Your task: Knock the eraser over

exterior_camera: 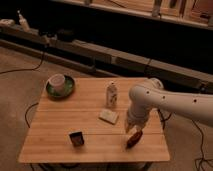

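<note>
A pale wooden slatted bench [55,120] carries a small white bottle [112,94] near its middle. The stubby, nearly black eraser block [76,138] stands on end nearer the camera than the bottle and to its left, well apart from it, ready to be tipped. The white arm's claw [132,128] hangs nearer the camera than the bottle and to its right, just above a reddish-brown oval object [133,139]. The claw is partly open.

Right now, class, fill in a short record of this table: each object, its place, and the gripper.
eraser: standing, near front edge, left in view, alone
gripper: right side, over the reddish-brown oval object, away from the eraser
white bottle: upright, mid-table
pale pad: flat, in front of the white bottle
green plate: back-left corner, cup on it
table: wooden slats
</note>
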Available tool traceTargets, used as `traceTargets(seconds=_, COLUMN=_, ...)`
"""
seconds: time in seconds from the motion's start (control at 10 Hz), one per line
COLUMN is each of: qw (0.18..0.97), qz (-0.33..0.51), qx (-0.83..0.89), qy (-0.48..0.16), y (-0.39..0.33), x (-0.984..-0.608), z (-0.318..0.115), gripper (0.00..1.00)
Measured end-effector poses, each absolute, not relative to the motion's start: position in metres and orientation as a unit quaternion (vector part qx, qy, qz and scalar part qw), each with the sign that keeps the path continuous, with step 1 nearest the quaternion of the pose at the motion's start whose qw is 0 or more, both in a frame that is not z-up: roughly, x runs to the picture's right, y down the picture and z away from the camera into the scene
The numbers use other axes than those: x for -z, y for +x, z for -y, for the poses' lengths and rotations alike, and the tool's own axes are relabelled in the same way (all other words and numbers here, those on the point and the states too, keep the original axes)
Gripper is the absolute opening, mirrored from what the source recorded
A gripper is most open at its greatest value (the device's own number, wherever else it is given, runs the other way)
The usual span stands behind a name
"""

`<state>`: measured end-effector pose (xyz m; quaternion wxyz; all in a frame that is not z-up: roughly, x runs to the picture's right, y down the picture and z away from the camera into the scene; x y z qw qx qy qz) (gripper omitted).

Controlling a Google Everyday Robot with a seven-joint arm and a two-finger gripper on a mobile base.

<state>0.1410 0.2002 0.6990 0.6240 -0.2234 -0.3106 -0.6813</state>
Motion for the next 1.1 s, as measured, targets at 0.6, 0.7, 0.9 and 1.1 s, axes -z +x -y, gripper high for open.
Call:
traceTargets(seconds=0.6, qw=0.605, qz=0.381, qx=0.684, qy=-0.144, y=0.085, x=-0.714, z=-0.175, gripper=0.43)
traceTargets(seconds=0.7, qw=0.589, qz=0.409, qx=0.686, qy=-0.124, y=0.065, x=-0.715, z=-0.172, gripper=0.34)
traceTargets(seconds=0.9, qw=0.56, qz=0.452, qx=0.685, qy=-0.113, y=0.045, x=-0.713, z=-0.178, gripper=0.15)
traceTargets(seconds=1.1, qw=0.525, qz=0.495, qx=0.684, qy=-0.104, y=0.027, x=-0.708, z=-0.191, gripper=0.0)
